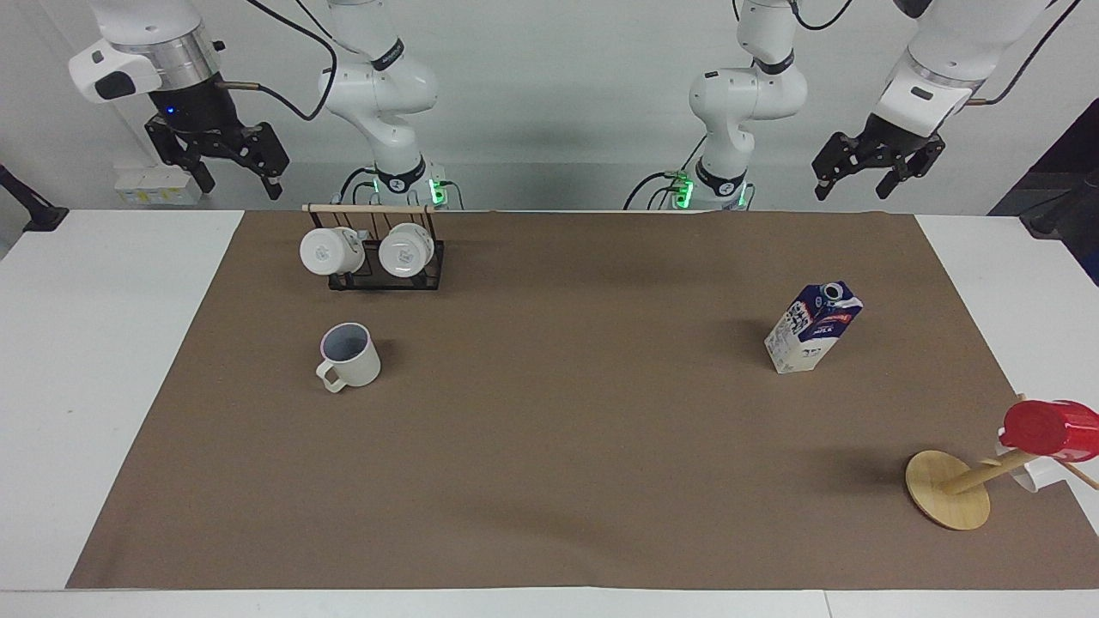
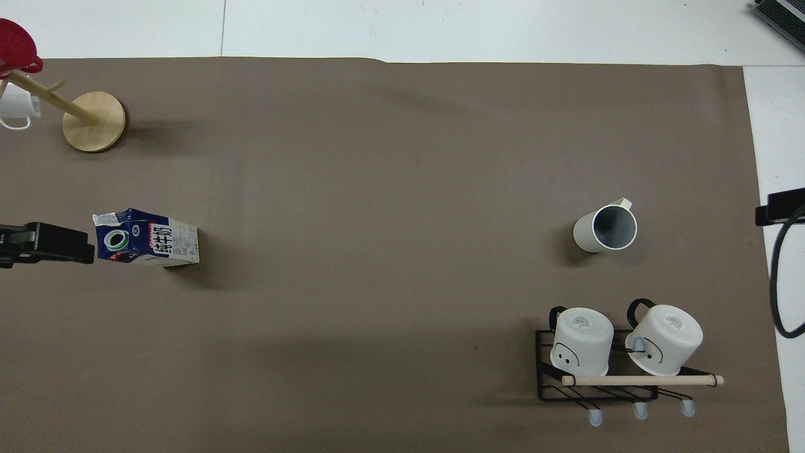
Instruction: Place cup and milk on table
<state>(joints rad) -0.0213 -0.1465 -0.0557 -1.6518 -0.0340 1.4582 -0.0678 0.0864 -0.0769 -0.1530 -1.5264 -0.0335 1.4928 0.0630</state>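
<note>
The cup [image 1: 350,356] [image 2: 605,228] stands upright on the table's brown sheet [image 1: 567,446] [image 2: 377,251], toward the right arm's end, its handle pointing away from the robots. The milk [image 1: 811,329] [image 2: 148,238] stands upright on the same sheet toward the left arm's end, grey cap on top. My right gripper [image 1: 240,184] hangs open and empty, high over the table's edge at the right arm's end, well clear of the cup. My left gripper [image 1: 854,184] hangs open and empty, high over the left arm's end, apart from the milk.
A black wire rack [image 1: 385,279] [image 2: 597,390] with a wooden bar holds two white mugs, nearer to the robots than the cup. A wooden disc stand [image 1: 949,489] [image 2: 94,121] carries a red cup [image 1: 1052,429] [image 2: 16,41], farther from the robots than the milk.
</note>
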